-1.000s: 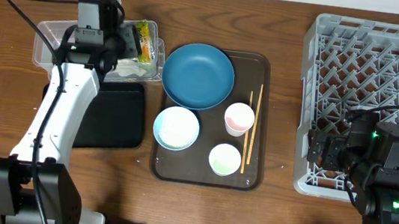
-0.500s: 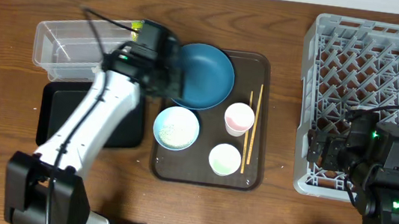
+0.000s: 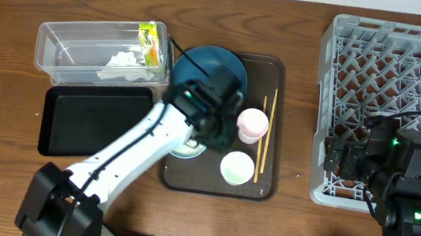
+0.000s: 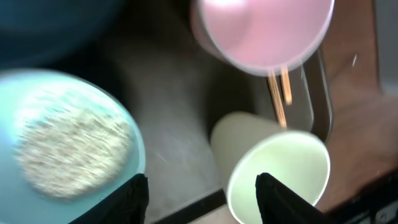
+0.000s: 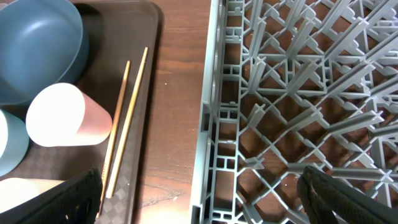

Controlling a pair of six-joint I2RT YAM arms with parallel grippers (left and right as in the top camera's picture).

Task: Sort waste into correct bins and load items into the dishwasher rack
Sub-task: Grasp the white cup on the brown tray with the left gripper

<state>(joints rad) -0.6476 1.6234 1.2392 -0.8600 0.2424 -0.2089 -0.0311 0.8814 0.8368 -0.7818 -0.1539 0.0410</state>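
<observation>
**Both claws empty over brown tray and grey rack**

Left claw (image 4: 202, 186). Stands about half open. Grips nothing. Hangs low over the floor of the large brown rectangular serving tray (image 3: 263, 183), with bare tray showing between the fingers. Sits between the round light-blue bowl (image 4: 118, 109), with loose white rice grains (image 4: 71, 146) heaped inside it, and the small white cup with a pale-green inside (image 4: 280, 174). Faces, just past that cup, the second small white cup, pink-tinted (image 3: 252, 123), upright. Next to both cups, on the tray's right part: the pair of thin wooden chopsticks (image 3: 266, 132), lying side by side. At the tray's far end, partly under the left arm: the round dark-blue plate (image 3: 228, 68).

Left of the brown tray: the clear plastic rectangular tub (image 3: 52, 44), holding crumpled white tissue (image 3: 121, 62), with the small yellow-green printed wrapper (image 3: 150, 41) at its right end. Just in front of the tub: the shallow black rectangular tray (image 3: 91, 120).

Right claw (image 5: 202, 199). Stands spread wide. Holds nothing. Hovers over the left wall of the large square grey plastic rack (image 3: 407, 69), set on the brown wooden worktop (image 3: 307, 34) to the right of the brown tray, apart from it.
</observation>
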